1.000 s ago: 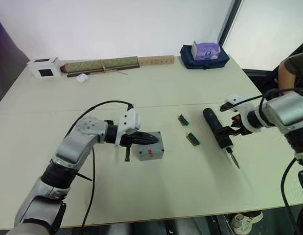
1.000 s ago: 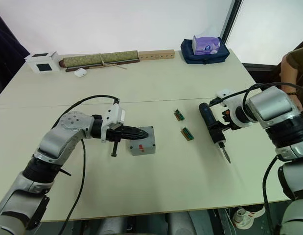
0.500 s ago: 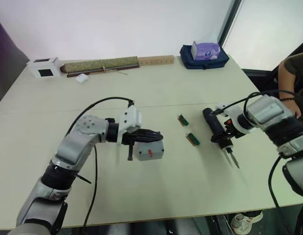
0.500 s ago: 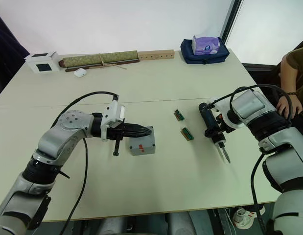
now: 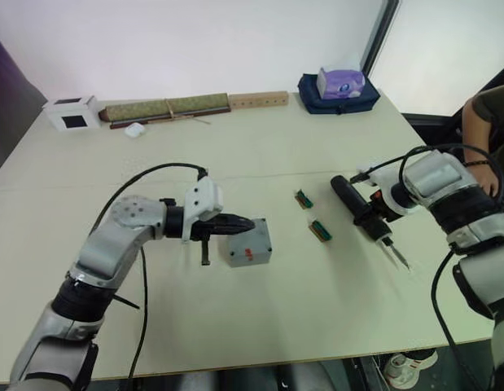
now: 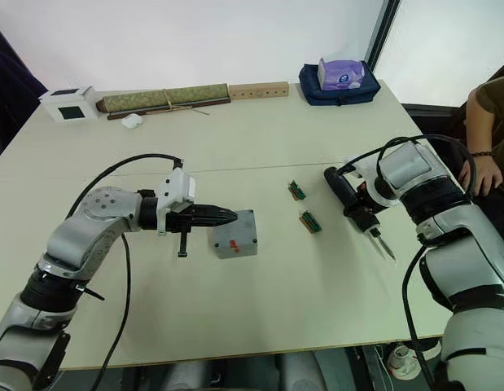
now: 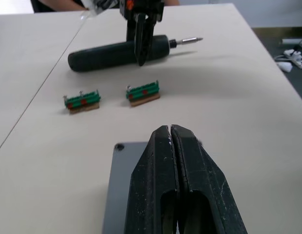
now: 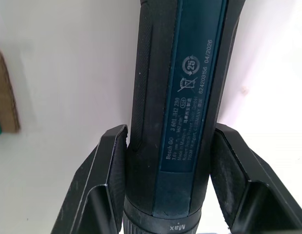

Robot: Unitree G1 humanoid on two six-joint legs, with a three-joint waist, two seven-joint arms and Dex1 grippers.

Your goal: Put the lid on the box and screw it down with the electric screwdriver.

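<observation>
The box point(image 6: 234, 235) shows closed from above; whether its lid point(image 7: 122, 185) is seated or fastened cannot be told, and its inside is hidden. In the left wrist view the left gripper point(image 7: 171, 141) covers most of the lid, and the picture edge cuts the rest. The small red mark point(image 6: 233, 243) is too small to read. The screwdriver point(image 8: 177, 97) is cut off at both ends in the right wrist view. A person's arm point(image 6: 484, 122) is cut by the picture edge.

Box point(image 6: 234, 234) left of electric screwdriver point(image 6: 350, 199); lid point(image 7: 119, 195) seemingly atop box.
</observation>
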